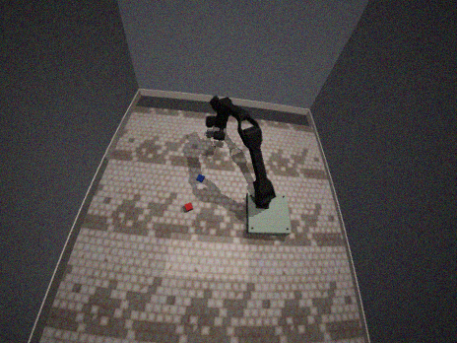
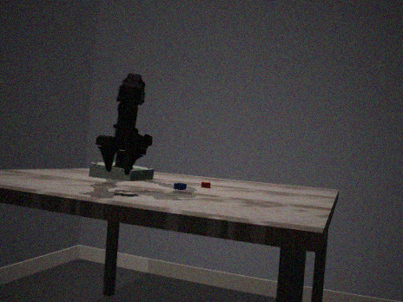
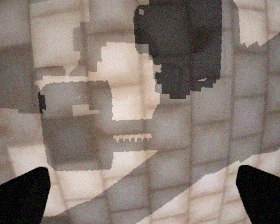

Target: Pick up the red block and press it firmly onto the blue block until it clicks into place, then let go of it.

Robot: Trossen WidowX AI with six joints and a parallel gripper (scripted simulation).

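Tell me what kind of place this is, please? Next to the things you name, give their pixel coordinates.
Probably a plain test room or robotics lab: a black robot arm (image 1: 255, 146) (image 2: 127, 115) bolted to a pale green base plate (image 1: 281, 223) (image 2: 145, 174), a patterned table (image 1: 217, 292) (image 2: 260, 205), and two tiny blocks, one red (image 1: 188, 207) (image 2: 206, 185), one blue (image 1: 200, 178) (image 2: 180, 187).

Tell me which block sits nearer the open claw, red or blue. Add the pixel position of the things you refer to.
The blue block (image 1: 200, 178) (image 2: 180, 187). In the top view it lies between the claw (image 1: 215, 146) (image 2: 117, 172) (image 3: 143, 192) and the red block (image 1: 188, 207) (image 2: 206, 185), which sits farther off.
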